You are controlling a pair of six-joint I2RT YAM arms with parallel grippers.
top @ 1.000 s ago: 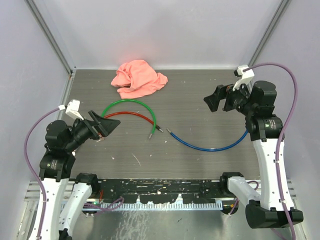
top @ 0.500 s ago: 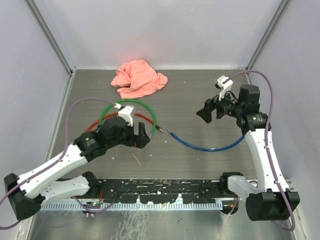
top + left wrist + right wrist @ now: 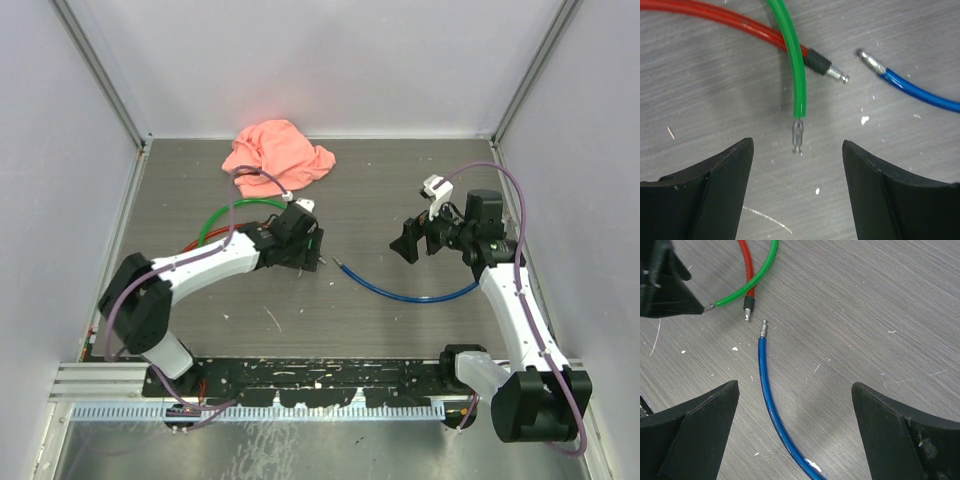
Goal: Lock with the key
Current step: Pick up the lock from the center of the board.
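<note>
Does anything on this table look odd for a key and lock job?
No lock or key shows in any view. Three loose cables lie there instead, the green cable crossing over the red cable near the tip of the blue cable, plus a crumpled pink cloth at the far edge.

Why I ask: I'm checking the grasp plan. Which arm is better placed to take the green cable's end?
Probably left. The left fingers, open, straddle the green cable's end from close above; the right fingers are open too but farther off, framing the blue cable.
</note>
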